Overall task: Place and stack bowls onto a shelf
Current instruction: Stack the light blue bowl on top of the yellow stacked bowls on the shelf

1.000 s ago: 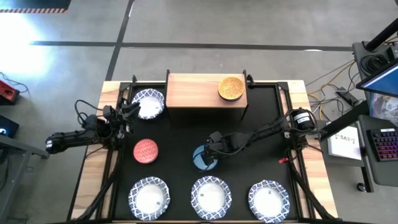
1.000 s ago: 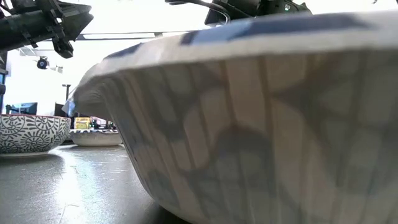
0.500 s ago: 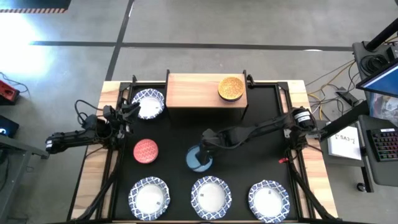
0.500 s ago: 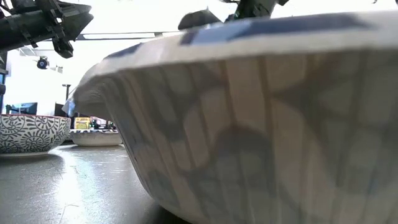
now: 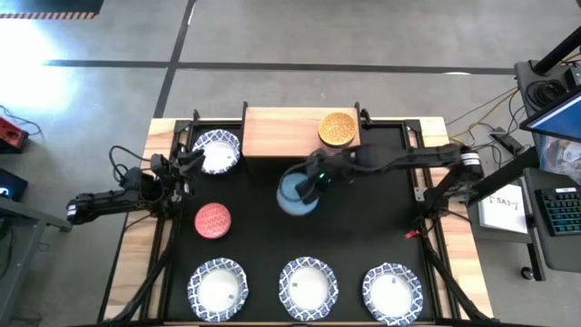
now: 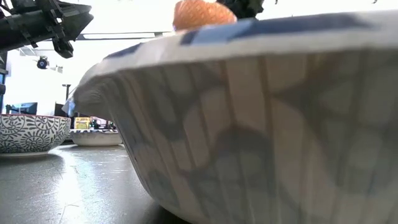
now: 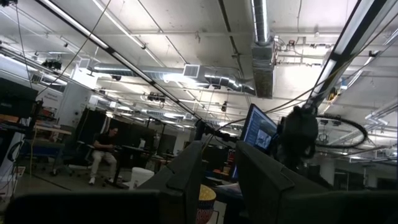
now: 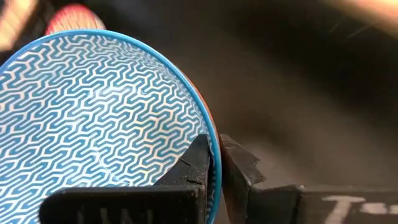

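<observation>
Blue zigzag-patterned round bowl (image 5: 297, 193) is pinched by its rim in the right gripper (image 5: 317, 178), jaws nearly shut, one finger inside the wall and one outside. In the high view the bowl hangs above the black mat, at about 7 o'clock from the small yellow-tan bowl (image 5: 337, 128) that sits on the light-wood shelf (image 5: 281, 132).

Judgement: glazed ceramic, stiff, slick and chippable; a single rim pinch lets it swing, so lower it level and slowly.

Left gripper (image 5: 182, 171) waits at 9 o'clock on the tabletop, raised, beside a white blue-rimmed bowl (image 5: 216, 151); its jaws cannot be read.

Red bowl (image 5: 213, 220) lies below it; three white blue-rimmed bowls (image 5: 308, 287) line the 6 o'clock edge.
</observation>
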Tool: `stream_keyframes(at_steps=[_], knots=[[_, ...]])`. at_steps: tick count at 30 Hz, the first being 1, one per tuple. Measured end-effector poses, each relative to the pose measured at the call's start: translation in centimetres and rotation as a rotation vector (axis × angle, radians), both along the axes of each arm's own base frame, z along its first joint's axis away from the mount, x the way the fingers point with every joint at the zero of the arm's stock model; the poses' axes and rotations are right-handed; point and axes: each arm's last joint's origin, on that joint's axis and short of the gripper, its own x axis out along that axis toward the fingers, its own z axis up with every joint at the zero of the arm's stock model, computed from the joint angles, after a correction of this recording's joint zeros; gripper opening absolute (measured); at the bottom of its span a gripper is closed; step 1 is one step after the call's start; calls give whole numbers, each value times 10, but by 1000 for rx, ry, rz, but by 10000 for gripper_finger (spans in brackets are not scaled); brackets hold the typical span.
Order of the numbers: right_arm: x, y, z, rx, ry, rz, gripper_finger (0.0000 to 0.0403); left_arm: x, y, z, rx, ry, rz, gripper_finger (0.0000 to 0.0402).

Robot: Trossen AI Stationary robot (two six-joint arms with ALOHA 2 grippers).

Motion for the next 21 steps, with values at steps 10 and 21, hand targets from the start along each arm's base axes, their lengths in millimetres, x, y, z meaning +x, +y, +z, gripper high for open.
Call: stream_keyframes(at_steps=[10,21], knots=[[-47,-39,41,-148,-57,-199,13,0,0,-1,-1,7,0,82],[-77,-84,43,-297,98,-401,13,0,0,-1,-1,7,0,82]])
